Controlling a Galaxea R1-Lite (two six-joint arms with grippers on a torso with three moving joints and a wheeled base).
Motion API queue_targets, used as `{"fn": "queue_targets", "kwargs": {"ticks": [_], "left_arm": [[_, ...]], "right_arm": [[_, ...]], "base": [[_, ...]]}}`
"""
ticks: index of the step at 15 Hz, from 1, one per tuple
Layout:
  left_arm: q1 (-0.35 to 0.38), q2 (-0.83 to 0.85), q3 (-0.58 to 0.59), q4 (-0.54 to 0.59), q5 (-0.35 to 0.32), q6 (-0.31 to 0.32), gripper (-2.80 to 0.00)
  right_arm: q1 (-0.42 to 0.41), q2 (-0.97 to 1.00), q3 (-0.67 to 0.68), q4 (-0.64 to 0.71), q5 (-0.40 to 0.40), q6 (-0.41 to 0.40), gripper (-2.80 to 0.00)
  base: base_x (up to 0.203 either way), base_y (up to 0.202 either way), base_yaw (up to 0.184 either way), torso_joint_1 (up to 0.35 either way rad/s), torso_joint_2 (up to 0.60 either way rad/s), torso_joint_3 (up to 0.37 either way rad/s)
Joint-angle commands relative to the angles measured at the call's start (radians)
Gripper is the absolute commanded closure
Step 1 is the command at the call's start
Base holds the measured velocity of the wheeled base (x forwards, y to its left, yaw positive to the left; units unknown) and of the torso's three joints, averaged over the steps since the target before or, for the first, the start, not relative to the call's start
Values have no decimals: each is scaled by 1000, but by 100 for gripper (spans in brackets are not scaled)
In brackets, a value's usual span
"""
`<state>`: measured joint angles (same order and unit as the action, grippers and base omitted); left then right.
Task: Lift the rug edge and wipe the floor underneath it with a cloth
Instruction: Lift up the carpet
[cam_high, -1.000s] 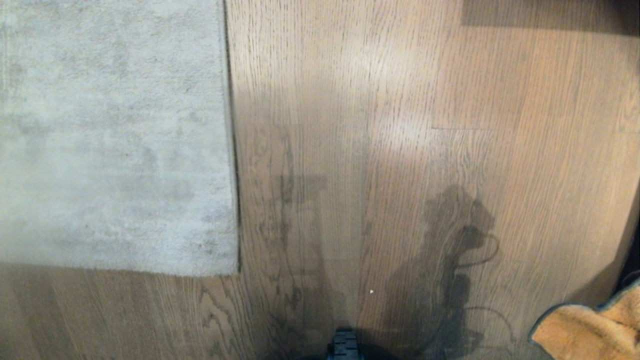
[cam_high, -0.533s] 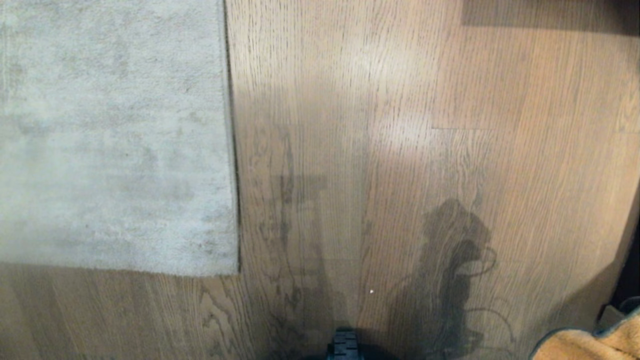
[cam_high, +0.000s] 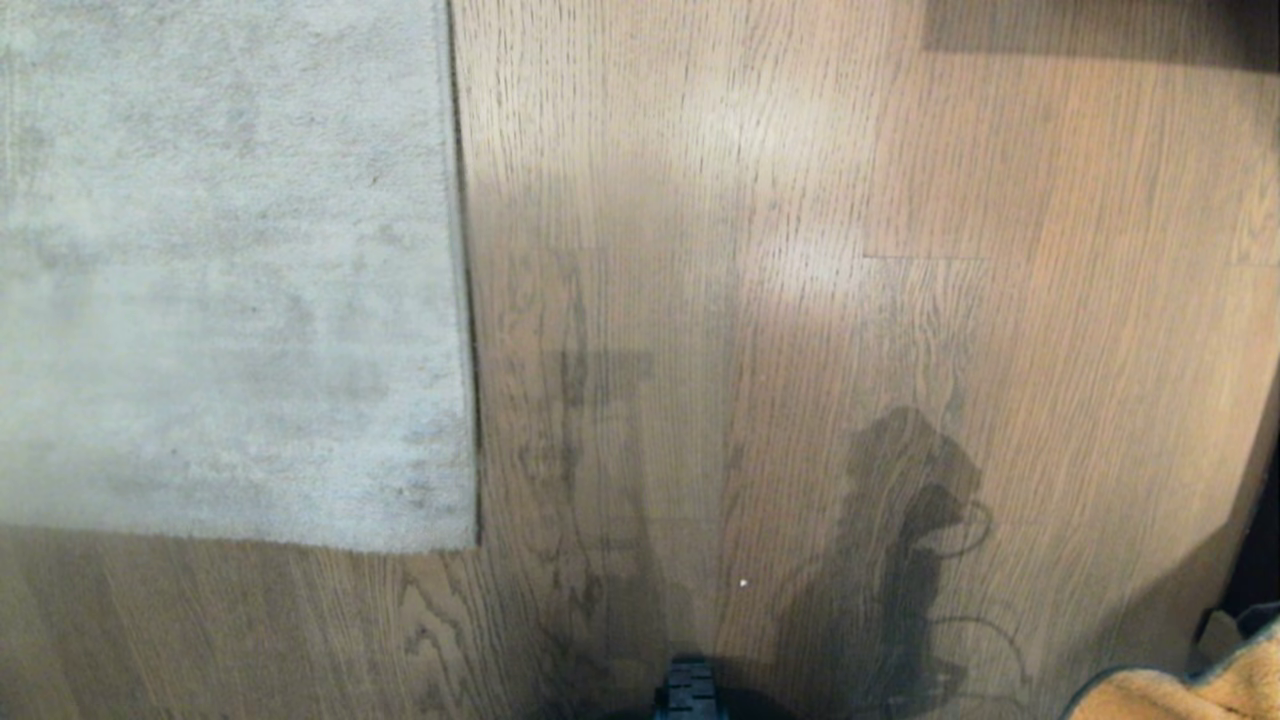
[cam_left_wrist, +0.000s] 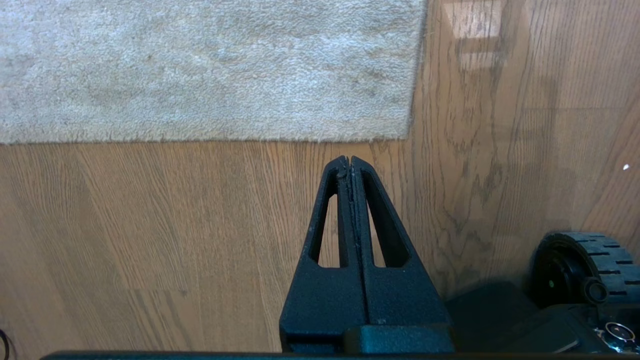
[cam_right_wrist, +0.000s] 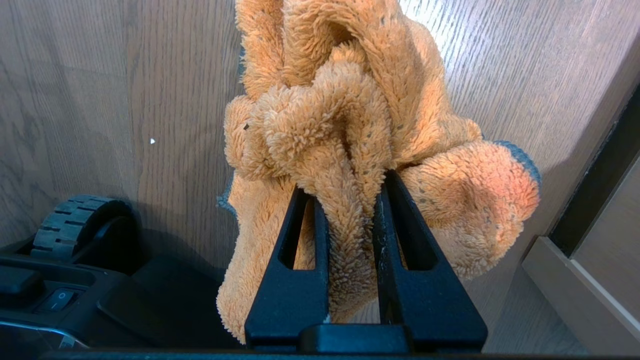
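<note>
The pale grey rug lies flat on the wood floor (cam_high: 800, 200) at the left of the head view, its rug edge (cam_high: 462, 300) running straight down to a square corner (cam_high: 470, 545). In the left wrist view my left gripper (cam_left_wrist: 350, 159) is shut and empty, hovering over bare floor just short of the rug edge (cam_left_wrist: 250, 139). My right gripper (cam_right_wrist: 345, 187) is shut on the fluffy orange cloth (cam_right_wrist: 350, 115), which bunches out past the fingers. Only a bit of that cloth (cam_high: 1180, 695) shows at the head view's bottom right corner.
A black ribbed wheel of my base (cam_left_wrist: 580, 265) sits near the left gripper, and the same wheel (cam_right_wrist: 75, 225) shows by the right one. A pale skirting or door frame (cam_right_wrist: 575, 285) with a dark gap runs along the floor at the far right.
The cloth in my right gripper has slid down and right, nearly out of the head view. The arm's shadow on the floor has sunk with it. Rug and left gripper are still.
</note>
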<state>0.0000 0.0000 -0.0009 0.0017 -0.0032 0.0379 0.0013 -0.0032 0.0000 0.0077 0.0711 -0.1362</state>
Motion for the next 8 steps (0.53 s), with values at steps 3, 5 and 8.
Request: {"fn": "queue_targets", "kwargs": {"ticks": [3,5,8], "left_arm": [[0,0,-1,0,0,0,0],[0,0,0,0,2,0,0],[0,0,-1,0,1,0,0]], "right_arm": [[0,3,0,0,1,0,0],[0,3,0,0,1,1,0],[0,3,0,0,1,0,0]], "base": [[0,0,0,0,0,0],[0,0,0,0,0,0],[0,0,0,0,0,0]]}}
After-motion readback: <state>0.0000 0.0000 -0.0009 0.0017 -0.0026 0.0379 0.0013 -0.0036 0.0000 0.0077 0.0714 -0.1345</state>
